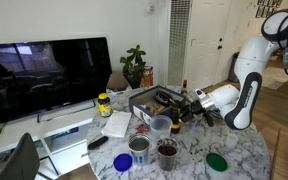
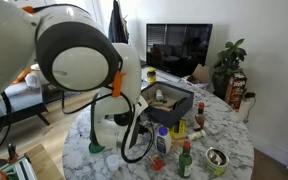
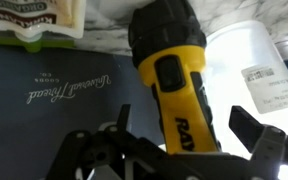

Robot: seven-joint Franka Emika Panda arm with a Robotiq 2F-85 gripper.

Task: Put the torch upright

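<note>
Straddling the torch [image 3: 179,90], the spread gripper [image 3: 184,128]; torch's tail cropped out

Wrist view: I see the torch [image 3: 172,70] standing upright, head toward the desk [image 3: 234,12] at the top. Its barrel runs down between the spread fingers of the gripper [image 3: 182,140], one on either side. The side wall of an open box is left of the torch, with a packet [image 3: 34,20] beyond it at the upper left. A tub [image 3: 252,70] sits just right of the torch.

In an exterior view, a box [image 1: 144,97] sits mid-desk with a jar [image 1: 104,103] to its left and a cup [image 1: 161,124] in front. The tins [image 1: 168,150] are nearer the front edge. A TV [image 1: 44,70] stands beyond the desk at left, and a plant [image 1: 134,65] behind the box.
</note>
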